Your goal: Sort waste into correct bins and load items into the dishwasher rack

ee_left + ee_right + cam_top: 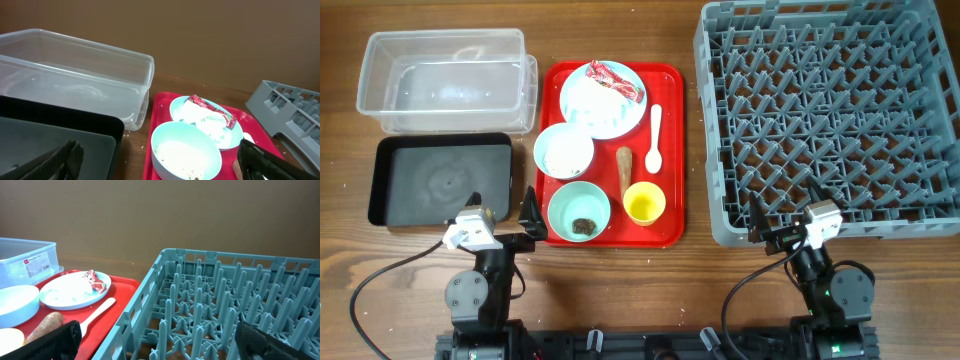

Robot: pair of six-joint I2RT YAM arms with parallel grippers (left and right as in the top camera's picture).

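Note:
On a red tray (pixel 670 100), a pale-blue plate (pixel 630 115) holds the red-and-white wrapper (pixel 617 83) and white tissue (pixel 592 100). A pale-blue bowl (pixel 542 150) holds rice grains (pixel 565 155). A mint-green bowl (pixel 565 200) holds a dark lump (pixel 584 226). The yellow cup (pixel 644 203), brown cone (pixel 624 168) and white spoon (pixel 654 138) lie beside them. The clear tub (pixel 440 85) and black tray (pixel 440 180) are at the left, and the grey rack (pixel 712 150) is at the right. My left gripper (pixel 501 207) and right gripper (pixel 787 208) are open and empty near the front edge.
In the left wrist view my gripper (pixel 160 162) faces the rice bowl (pixel 165 135), with the black tray (pixel 50 140) to its left. In the right wrist view my gripper (pixel 160 340) faces the rack's pegs. Bare wood lies in front.

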